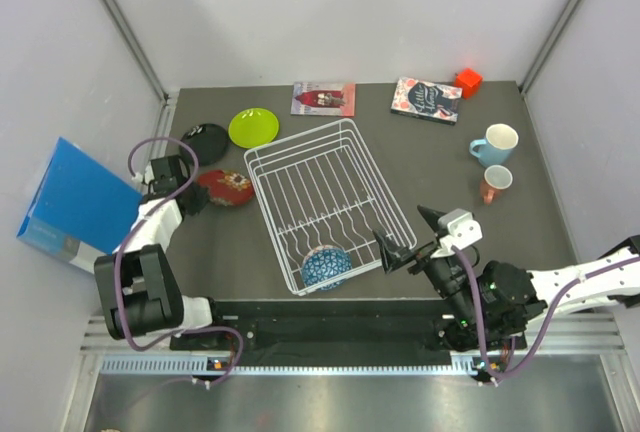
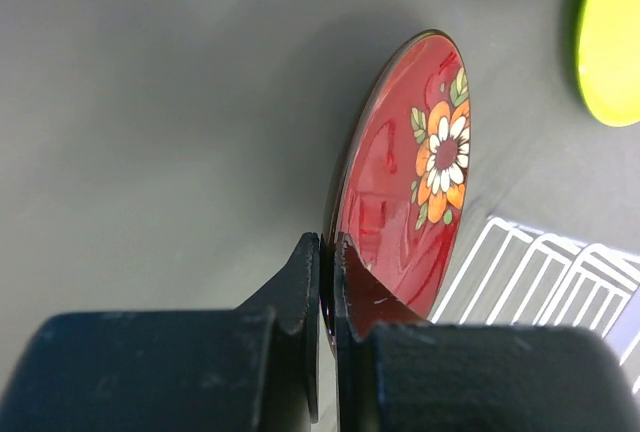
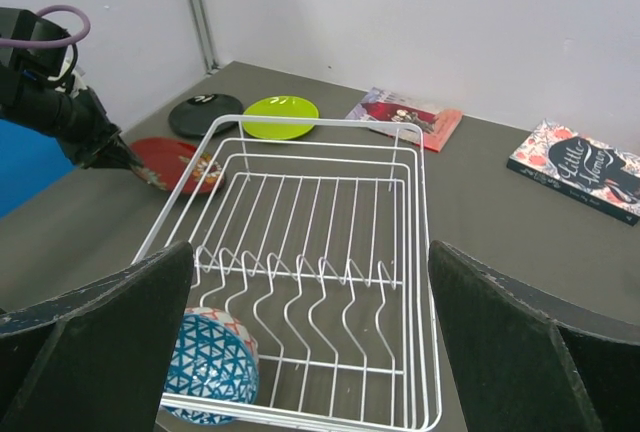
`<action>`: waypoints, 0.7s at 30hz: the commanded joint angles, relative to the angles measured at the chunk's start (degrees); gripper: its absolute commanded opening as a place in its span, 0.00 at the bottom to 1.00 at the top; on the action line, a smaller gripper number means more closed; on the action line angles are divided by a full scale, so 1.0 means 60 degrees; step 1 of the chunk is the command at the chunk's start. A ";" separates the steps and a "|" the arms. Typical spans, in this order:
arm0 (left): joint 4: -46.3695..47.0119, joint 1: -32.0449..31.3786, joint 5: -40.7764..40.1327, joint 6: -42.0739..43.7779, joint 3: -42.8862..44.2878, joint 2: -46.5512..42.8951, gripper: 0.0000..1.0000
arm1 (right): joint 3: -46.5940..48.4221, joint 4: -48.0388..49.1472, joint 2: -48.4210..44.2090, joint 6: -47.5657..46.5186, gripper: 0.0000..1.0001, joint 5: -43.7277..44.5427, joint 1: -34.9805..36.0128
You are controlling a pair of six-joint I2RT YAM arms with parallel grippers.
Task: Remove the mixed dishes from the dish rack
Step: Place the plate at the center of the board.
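The white wire dish rack (image 1: 298, 138) stands mid-table, and a blue-patterned bowl (image 1: 326, 265) sits in its near left corner. My left gripper (image 2: 328, 247) is shut on the near rim of the red patterned plate (image 2: 410, 192), low over the table just left of the rack (image 2: 540, 262). I cannot tell whether the plate rests on the table. My right gripper (image 3: 310, 252) hangs open at the rack's near right corner, with the rack (image 3: 320, 212) and bowl (image 3: 210, 367) between and beyond its fingers and nothing held. Outside the rack lie a lime green plate (image 1: 253, 127), a black plate (image 1: 205, 139), a light blue mug (image 1: 496, 144) and a salmon-pink cup (image 1: 495, 183).
Two books (image 1: 323, 98) (image 1: 427, 99) and a red block (image 1: 467, 81) lie along the far edge. A blue box (image 1: 75, 202) leans at the left wall beside my left arm. White walls close in three sides.
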 commanded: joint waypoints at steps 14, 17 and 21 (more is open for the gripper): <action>0.0068 0.0233 0.0859 0.0418 -0.0054 0.0646 0.63 | 0.0147 -0.0485 0.0163 0.0534 1.00 -0.0037 -0.0146; -0.0298 0.0233 0.0844 0.0535 -0.0084 0.0324 0.71 | 0.0161 -0.0500 0.0207 0.0520 1.00 -0.0081 -0.0146; -0.0883 0.0233 0.0771 0.0594 -0.0011 -0.0189 0.81 | 0.0205 -0.0514 0.0309 0.0563 1.00 -0.0183 -0.0146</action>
